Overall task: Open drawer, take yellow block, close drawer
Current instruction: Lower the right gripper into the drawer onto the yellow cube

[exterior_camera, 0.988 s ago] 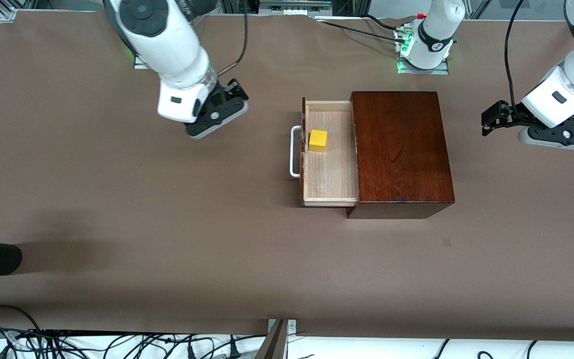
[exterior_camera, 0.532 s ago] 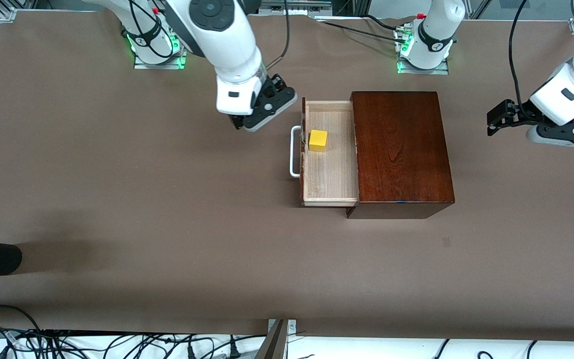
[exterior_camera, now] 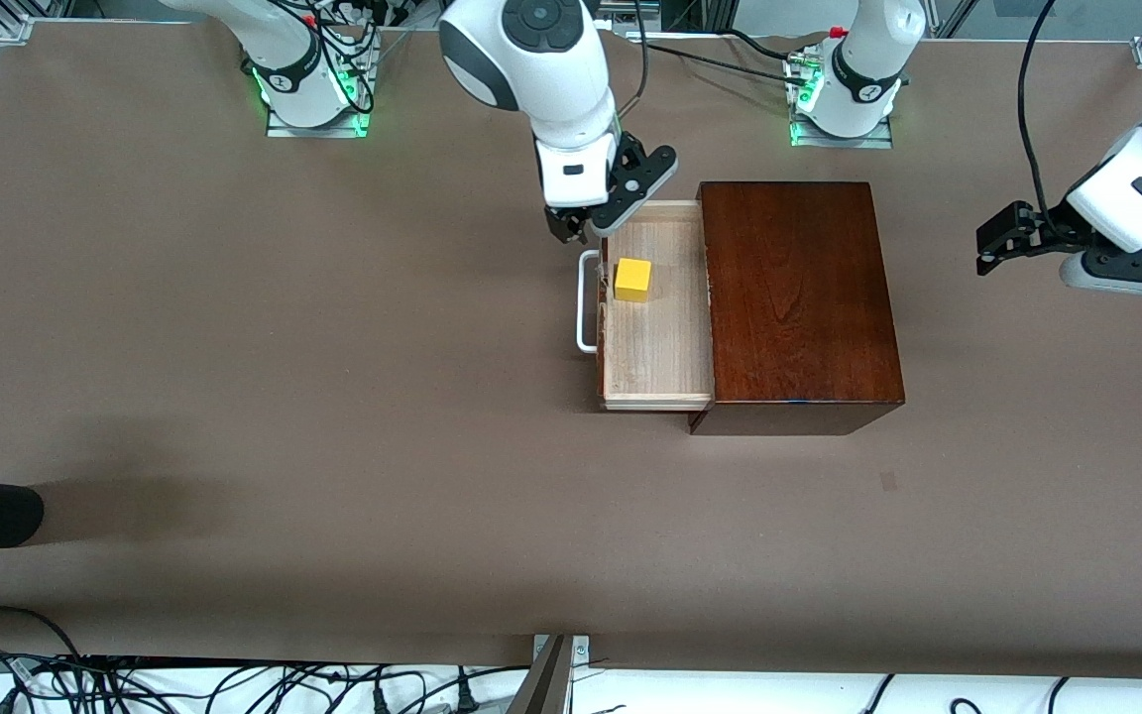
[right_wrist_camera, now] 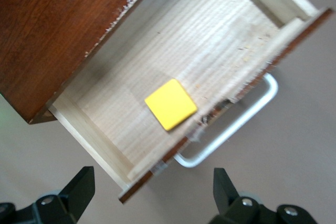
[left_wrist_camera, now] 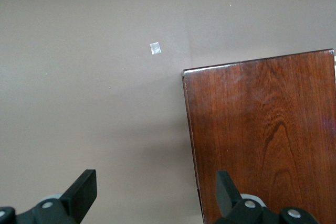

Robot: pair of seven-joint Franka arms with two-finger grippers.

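Right end effector [exterior_camera: 579, 230] arrived, yellow block [exterior_camera: 632, 280] just beside

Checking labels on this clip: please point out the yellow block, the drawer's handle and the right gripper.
yellow block [exterior_camera: 632, 279]: front view, top face.
handle [exterior_camera: 586, 302]: front view, white loop's outer bar.
right gripper [exterior_camera: 583, 223]: front view, between the open fingertips, over the drawer's corner.

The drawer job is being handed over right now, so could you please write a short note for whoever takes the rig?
Right gripper: open, empty, over the drawer's corner nearest its base.
Left gripper: open, empty, waiting over bare table at its own end.
Drawer: pulled out of the wooden box.
Yellow block: on the drawer floor, by the front panel.
Done: drawer opened.
Left: take the block, close the drawer.
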